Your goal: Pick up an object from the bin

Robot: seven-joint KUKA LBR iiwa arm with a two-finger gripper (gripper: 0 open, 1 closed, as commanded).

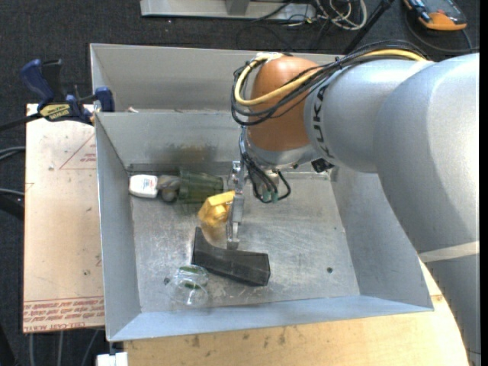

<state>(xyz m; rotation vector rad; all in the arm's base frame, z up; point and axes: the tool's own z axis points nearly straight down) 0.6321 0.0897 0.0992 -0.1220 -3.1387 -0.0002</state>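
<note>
Hand: my hand (pixel 232 239) hangs straight down from the orange wrist cover (pixel 278 109), low over the middle of the bin (pixel 114 227). From this angle I cannot tell whether it is open or closed.
Nearest things: a yellow crumpled lump (pixel 215 208) sits just to the left of the hand, touching it or close to touching. A black block (pixel 232 265) lies flat directly under the tip, nearer the bin's near edge.
Which one it is on: I cannot say. Nothing visibly sits in the hand, so I count neither as held.
Why the hand is upright: I judge a vertical approach suits things lying flat on the bin floor, and it keeps the bulky arm (pixel 396 143) above the right wall.
Why these two matter: they lie in the open centre, away from the sloped walls, so I would expect the easiest access there.
Rest of the bin: a white capped thing (pixel 143 184), a small dark thing (pixel 169 194) and a green object (pixel 200 181) lie in a row along the foot of the far wall. A clear plastic piece (pixel 187 284) rests near the near-left corner, just left of the black block.
Risk, as I read it: the yellow lump leans against the block's far end, so closing here could catch an edge of both or nudge the lump aside.
Progress: nothing is lifted yet, and the pick is at the descent or contact stage.
</note>
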